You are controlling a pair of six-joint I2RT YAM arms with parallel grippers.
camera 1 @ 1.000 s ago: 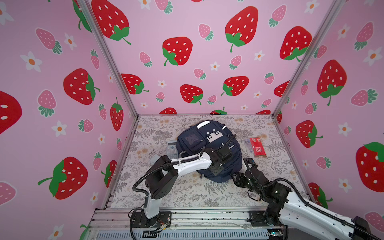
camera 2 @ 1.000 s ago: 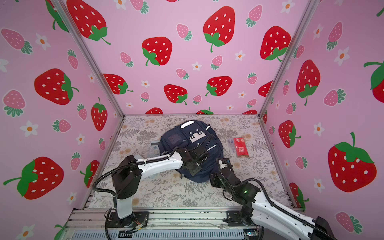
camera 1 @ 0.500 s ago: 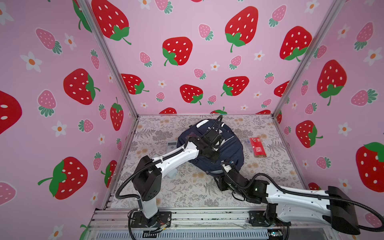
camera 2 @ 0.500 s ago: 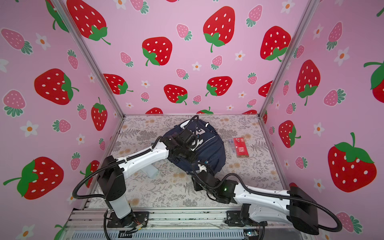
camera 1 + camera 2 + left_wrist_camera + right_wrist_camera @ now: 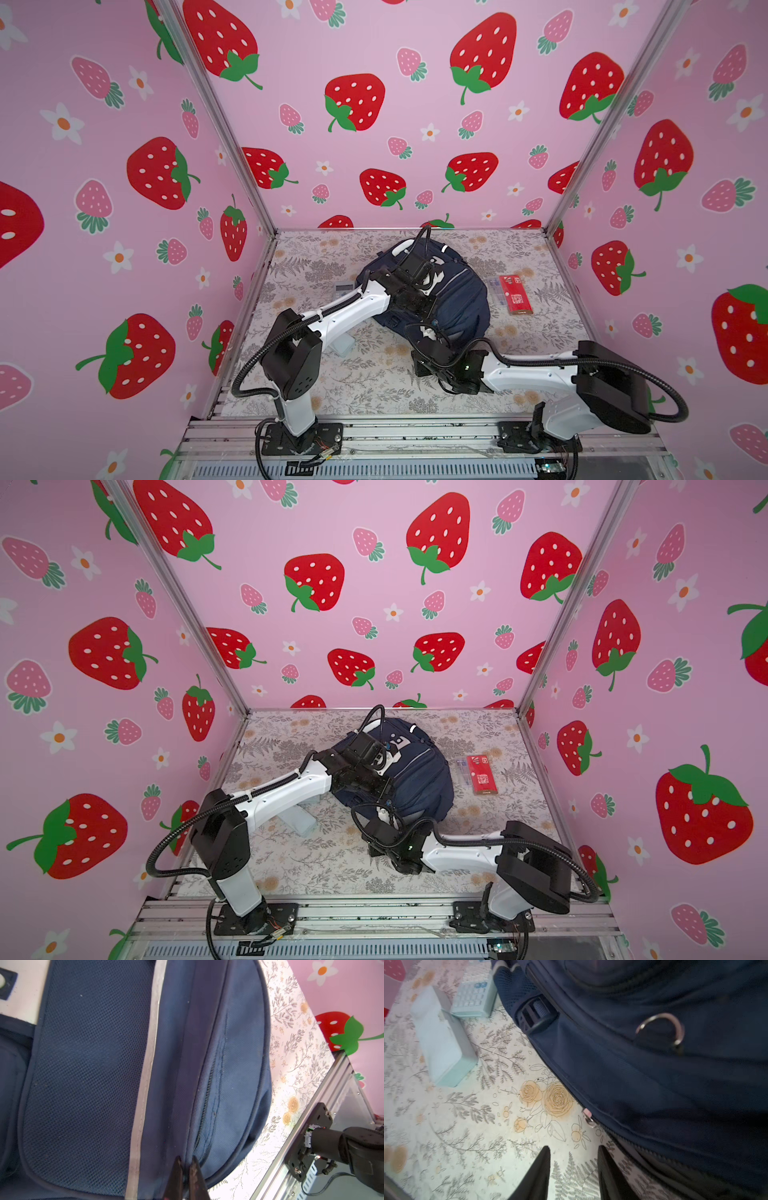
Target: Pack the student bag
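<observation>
The student bag [image 5: 461, 299] [image 5: 424, 779] lies flat at the middle of the floral table, navy with a white patch. My left gripper [image 5: 186, 1162] reaches over it from the left in both top views. Its fingers are shut, with the tips pinched on the bag's fabric [image 5: 228, 1064] right at the zip line. What sits between the tips is navy fabric. My right gripper [image 5: 574, 1151] [image 5: 424, 332] is low at the bag's near edge, open, with only tabletop between its fingers. A metal zip slider [image 5: 588, 1118] shows on the bag edge just ahead of it.
A red flat pack [image 5: 515, 295] lies right of the bag, a clear case [image 5: 494, 286] beside it. A calculator [image 5: 473, 999] [image 5: 344, 286] and a pale blue box [image 5: 444, 1043] [image 5: 345, 345] lie left of the bag. Pink strawberry walls close in three sides.
The left gripper has moved from the bag's near edge back over its top, still shut. The right arm has swung left along the bag's near edge, its jaws slightly narrower.
</observation>
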